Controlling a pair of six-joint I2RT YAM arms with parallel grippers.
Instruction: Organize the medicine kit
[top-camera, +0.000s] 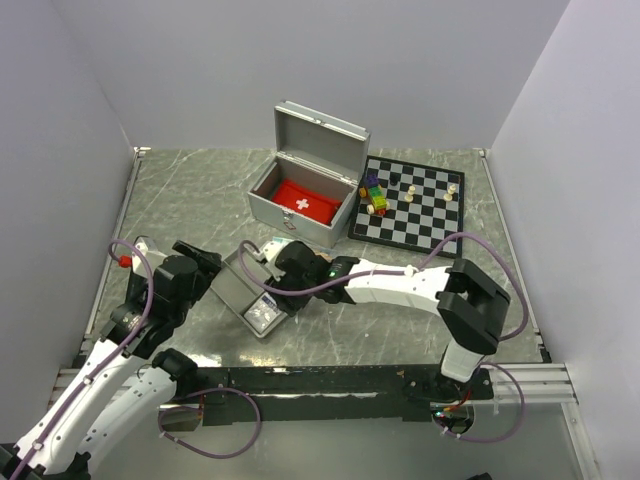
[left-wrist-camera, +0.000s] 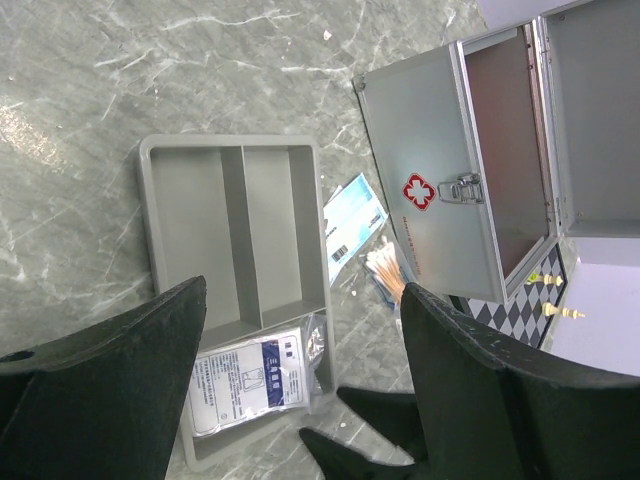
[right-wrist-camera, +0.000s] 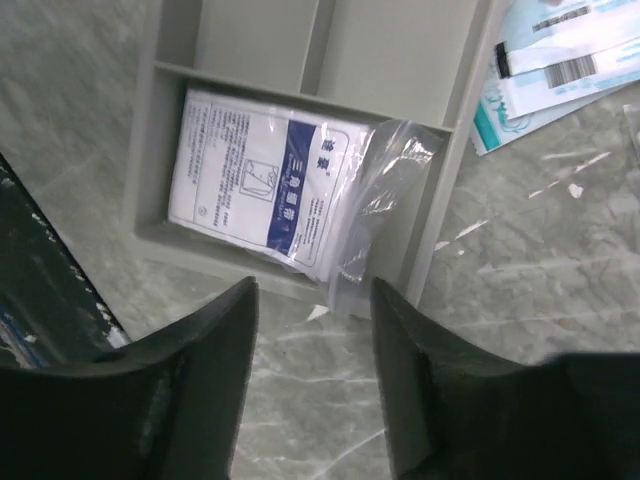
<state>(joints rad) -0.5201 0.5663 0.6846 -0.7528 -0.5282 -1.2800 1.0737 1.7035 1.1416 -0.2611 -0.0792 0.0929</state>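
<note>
Now the right gripper (right-wrist-camera: 312, 292) stands with its fingers parted and nothing between them, poised just outside the end wall of the grey divided tray (right-wrist-camera: 147, 150). Just inside that wall a white and blue packet (right-wrist-camera: 262, 180) in clear plastic lies in the tray's end compartment, one plastic corner riding over the rim. The left gripper (left-wrist-camera: 303, 290) is spread wide, holding nothing, above the same tray. Beside the tray on the marbled table (left-wrist-camera: 90, 90) lie a blue and white sachet (left-wrist-camera: 352, 215) and a bundle of cotton swabs (left-wrist-camera: 385, 270). Beyond them, away from the tray, the medicine kit (top-camera: 290, 222) stands with its lid up, a red pouch (top-camera: 305, 203) inside.
</note>
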